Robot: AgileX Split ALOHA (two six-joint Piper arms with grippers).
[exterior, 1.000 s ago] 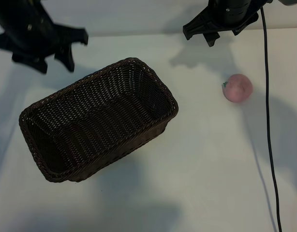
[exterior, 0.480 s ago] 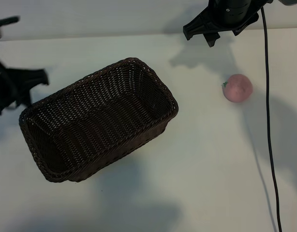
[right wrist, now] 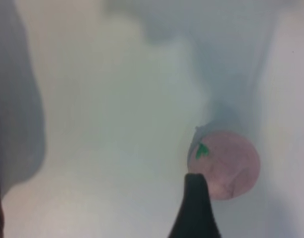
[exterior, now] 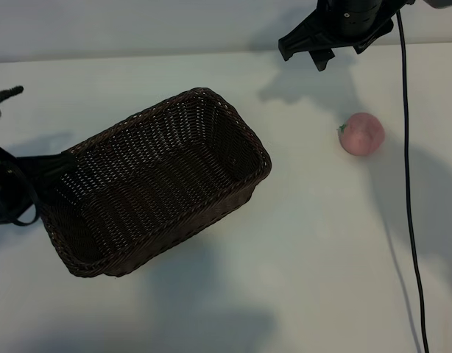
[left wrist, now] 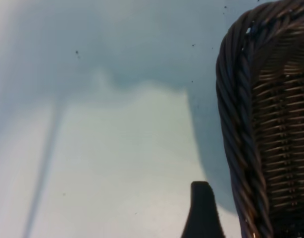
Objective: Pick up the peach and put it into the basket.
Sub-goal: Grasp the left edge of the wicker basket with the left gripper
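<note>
The dark-brown wicker basket (exterior: 152, 180) lies slantwise on the white table, left of middle, with nothing in it. The pink peach (exterior: 361, 134) rests on the table far to its right, its green leaf spot facing the basket. My right gripper (exterior: 303, 53) hangs open and holding nothing at the back edge, behind and left of the peach. In the right wrist view one of its fingers (right wrist: 195, 210) overlaps the peach (right wrist: 231, 163). My left gripper (exterior: 31, 193) is open at the basket's left end. One of its fingers (left wrist: 201, 213) stands just outside the braided rim (left wrist: 236, 124).
A black cable (exterior: 408, 184) runs down the table's right side, passing just right of the peach. A small dark part of my left arm pokes in at the left edge. White table surface (exterior: 307, 243) lies bare between basket and peach and towards the front.
My left arm has swung from the back left corner forward along the table's left side to the basket's left end. The right arm, peach and basket have stayed put.
</note>
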